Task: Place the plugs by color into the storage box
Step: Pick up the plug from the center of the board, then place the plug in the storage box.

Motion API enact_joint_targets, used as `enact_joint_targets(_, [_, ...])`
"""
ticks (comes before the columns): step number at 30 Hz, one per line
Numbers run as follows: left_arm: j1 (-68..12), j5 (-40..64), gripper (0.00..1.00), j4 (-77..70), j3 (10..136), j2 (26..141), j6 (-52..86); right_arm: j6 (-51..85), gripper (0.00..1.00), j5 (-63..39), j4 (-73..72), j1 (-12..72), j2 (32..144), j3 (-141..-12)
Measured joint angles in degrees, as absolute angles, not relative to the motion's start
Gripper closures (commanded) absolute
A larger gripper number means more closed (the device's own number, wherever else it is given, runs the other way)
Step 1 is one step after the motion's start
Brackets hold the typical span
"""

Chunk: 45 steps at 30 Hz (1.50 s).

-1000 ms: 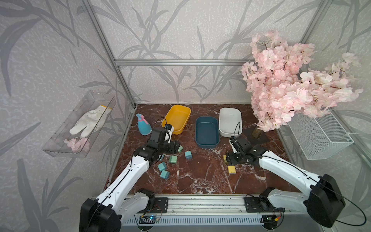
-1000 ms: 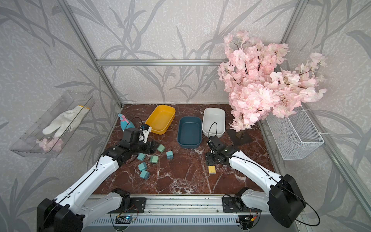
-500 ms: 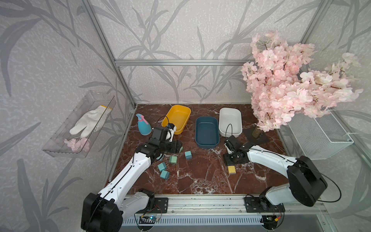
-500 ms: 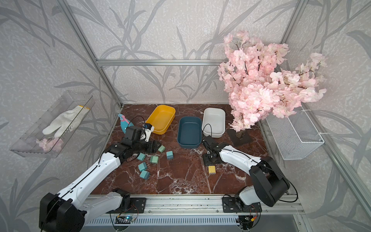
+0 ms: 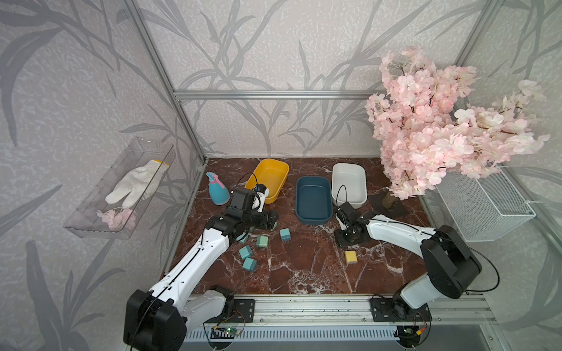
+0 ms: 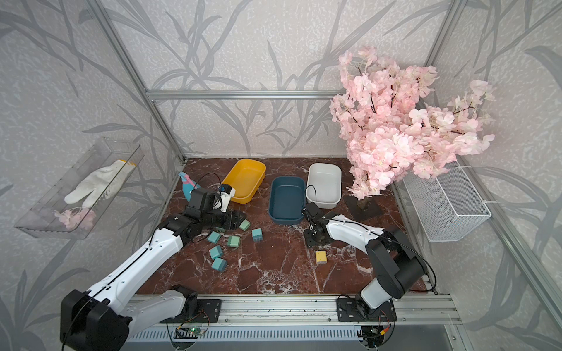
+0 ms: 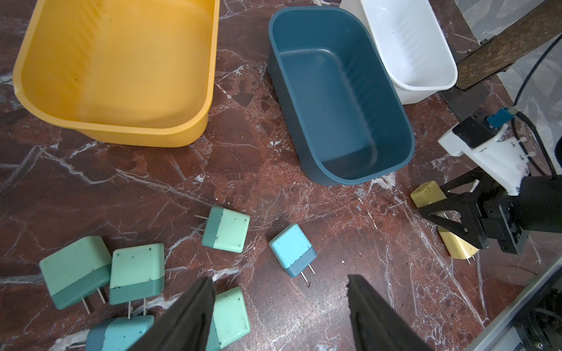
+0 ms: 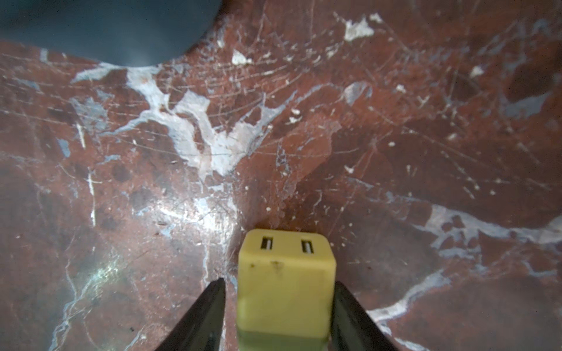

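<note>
A yellow plug (image 8: 286, 288) stands between the jaws of my right gripper (image 8: 279, 281), low over the marble. One finger touches it and a thin gap shows at the other. A second yellow plug (image 5: 351, 256) lies free in front of that gripper (image 5: 346, 238). My left gripper (image 7: 279, 291) hangs open and holds nothing above a cluster of several green and teal-blue plugs. A teal-blue plug (image 7: 292, 250) lies just ahead of its fingertips, and a green plug (image 7: 229, 316) sits partly under one finger. The yellow (image 5: 272, 161), dark blue (image 5: 313, 179) and white (image 5: 348, 165) storage boxes stand behind.
A light-blue spray bottle (image 5: 218, 190) stands left of the yellow box. The pink blossom tree (image 5: 441, 121) overhangs the back right, with its base (image 5: 389, 202) beside the white box. A wire basket (image 5: 483, 206) and a clear wall shelf (image 5: 121, 194) flank the table.
My right gripper's jaws have narrowed around the yellow plug, and that arm folded in toward the dark blue box. The left arm has barely moved.
</note>
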State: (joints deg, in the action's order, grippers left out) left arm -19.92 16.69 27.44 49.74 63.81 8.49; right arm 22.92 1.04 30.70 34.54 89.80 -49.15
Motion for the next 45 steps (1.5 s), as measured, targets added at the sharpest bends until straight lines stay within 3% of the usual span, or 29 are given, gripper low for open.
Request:
enact_joint_targets(2, [-19.9, 16.7, 0.28, 27.4, 49.8, 63.8, 8.2, 22.7, 0.58, 1.4, 31.1, 34.5, 89.8, -49.4])
enact_joint_targets(11, [-20.0, 16.8, 0.28, 27.0, 49.8, 63.8, 7.6, 22.5, 0.59, 3.9, 38.1, 34.5, 86.4, -51.2])
enact_joint_targets(20, [-20.8, 17.6, 0.28, 23.7, 49.8, 63.4, 7.6, 19.3, 0.57, 8.0, 43.0, 34.0, 76.6, -61.4])
enact_joint_targets(36, [-28.0, 18.0, 0.28, 23.4, 55.4, 67.3, 4.2, 10.6, 0.55, 9.5, 41.0, 22.3, 113.9, -96.5])
enact_joint_targets(45, [-33.4, 22.0, 0.27, 24.5, 58.8, 73.0, 4.1, 10.6, 0.49, 7.0, 44.0, 19.9, 124.8, -104.9])
